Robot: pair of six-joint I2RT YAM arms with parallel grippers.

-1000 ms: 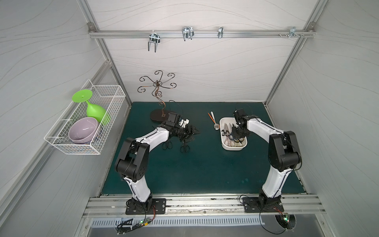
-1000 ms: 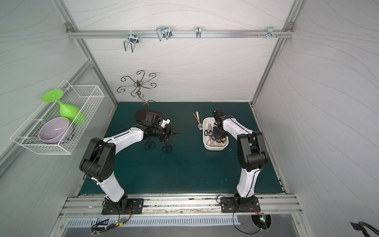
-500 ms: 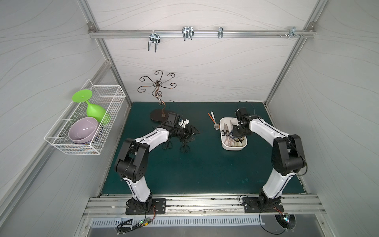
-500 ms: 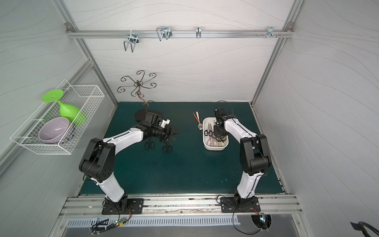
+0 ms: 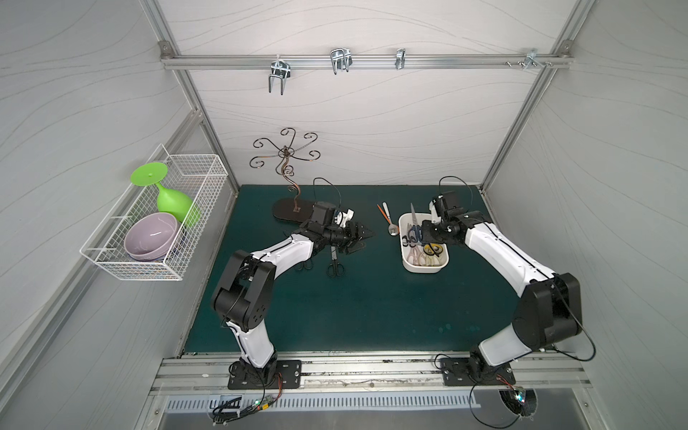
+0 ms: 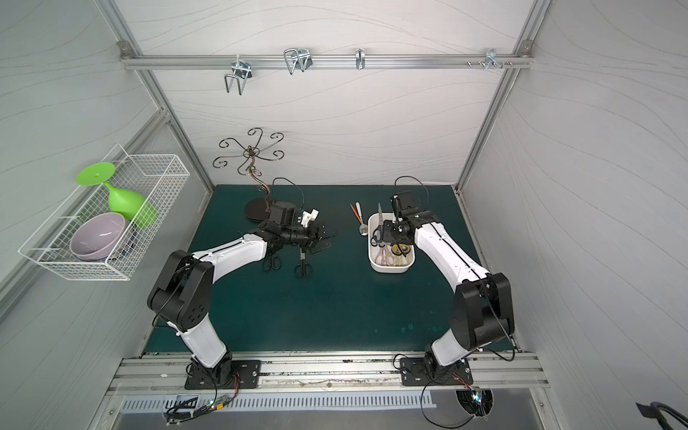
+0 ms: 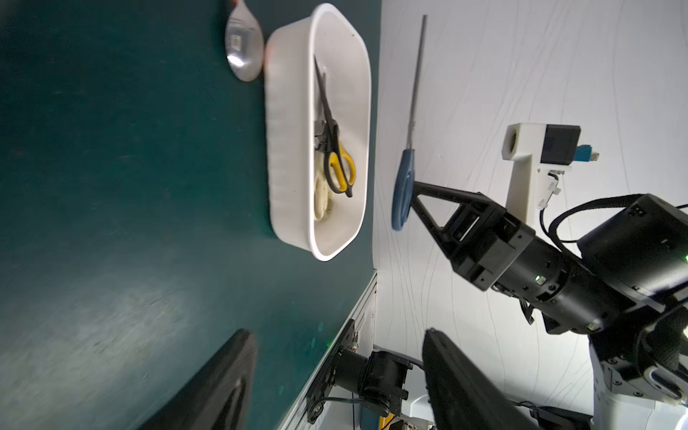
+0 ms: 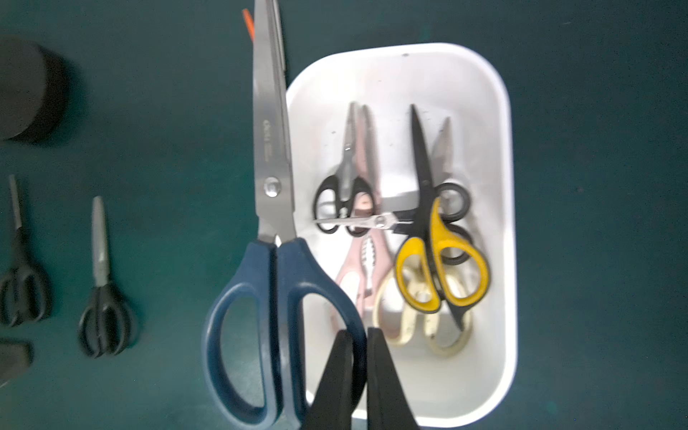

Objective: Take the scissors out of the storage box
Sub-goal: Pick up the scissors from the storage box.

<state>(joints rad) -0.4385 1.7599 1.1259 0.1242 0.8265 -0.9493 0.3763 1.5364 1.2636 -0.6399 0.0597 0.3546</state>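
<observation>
Right now, clamped tight in the right gripper (image 8: pixel 359 335): blue-handled scissors (image 8: pixel 273 178), raised over the 9 o'clock side of the storage box (image 8: pixel 510 223), blades toward 12 o'clock. Spread wide and gripping nothing: the left gripper (image 7: pixel 337 331), with two small black pairs (image 5: pixel 336 266) on the mat (image 5: pixel 372 305) at 9 o'clock from the box.

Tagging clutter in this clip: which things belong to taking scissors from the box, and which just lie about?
Job: blue scissors; white box; scissors inside it; two black scissors on the mat.
Lying about: spoon; orange stick; wire basket; metal stand.
</observation>
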